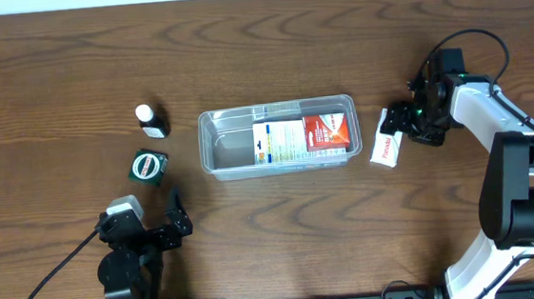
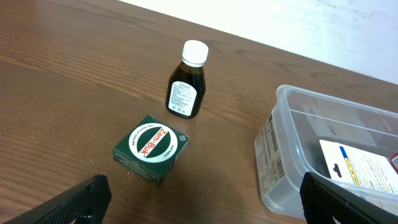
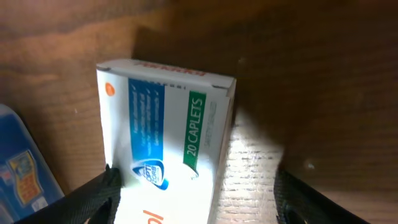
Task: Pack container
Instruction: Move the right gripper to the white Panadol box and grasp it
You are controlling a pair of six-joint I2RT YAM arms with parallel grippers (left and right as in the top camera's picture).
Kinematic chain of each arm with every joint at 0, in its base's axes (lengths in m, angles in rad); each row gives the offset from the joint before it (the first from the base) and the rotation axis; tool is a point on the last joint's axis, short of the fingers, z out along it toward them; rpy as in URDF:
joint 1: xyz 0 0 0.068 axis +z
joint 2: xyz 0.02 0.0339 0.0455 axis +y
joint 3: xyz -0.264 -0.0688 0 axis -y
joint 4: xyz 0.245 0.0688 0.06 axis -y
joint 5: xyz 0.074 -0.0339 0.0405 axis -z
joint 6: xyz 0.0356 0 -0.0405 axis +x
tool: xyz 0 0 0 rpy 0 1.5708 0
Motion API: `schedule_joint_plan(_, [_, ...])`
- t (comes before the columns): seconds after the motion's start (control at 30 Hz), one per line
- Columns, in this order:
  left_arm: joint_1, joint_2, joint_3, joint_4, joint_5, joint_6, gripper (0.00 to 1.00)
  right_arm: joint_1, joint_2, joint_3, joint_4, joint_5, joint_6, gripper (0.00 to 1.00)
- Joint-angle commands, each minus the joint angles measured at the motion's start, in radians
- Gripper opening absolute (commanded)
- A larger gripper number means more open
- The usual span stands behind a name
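Container point(image 1: 221, 151) lies between left jaws and right jaws; both spread, right straddling box point(image 1: 383, 149).

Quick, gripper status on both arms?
Left gripper: open, empty.
Right gripper: open, fingers either side of the white caplets box, not clamped on it.

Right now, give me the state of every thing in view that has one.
left fingers: open, empty
right fingers: open, straddling caplet box
caplet box: closed, lying flat
container: lidless, two printed boxes flat inside
bottle: upright, capped
green Zam-Buk box: closed, lying flat
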Motion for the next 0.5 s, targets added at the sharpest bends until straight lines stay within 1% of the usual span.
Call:
schedule_joint_plan(0.0, [-0.003,-0.002,-0.021,-0.003,0.006,-0.013,0.98,-0.007,-0.082,0.011,0.006,-0.002,0.003,0.79])
schedule_joint_plan(0.17, [-0.003,-0.002,-0.021,-0.003,0.006,-0.013,0.98,0.008,-0.171,0.013,-0.033,0.016,0.031,0.78])
schedule_joint_plan(0.23, [-0.003,-0.002,-0.021,-0.003,0.006,-0.013,0.98,0.029,-0.172,0.012,-0.052,0.048,0.051,0.77])
schedule_joint_plan(0.33, [-0.003,-0.002,-0.021,-0.003,0.006,-0.013,0.98,0.07,-0.153,0.006,-0.057,0.119,0.098,0.8])
schedule_joint_plan(0.47, [-0.003,-0.002,-0.021,-0.003,0.006,-0.013,0.98,0.116,-0.105,0.006,-0.047,0.148,0.158,0.82])
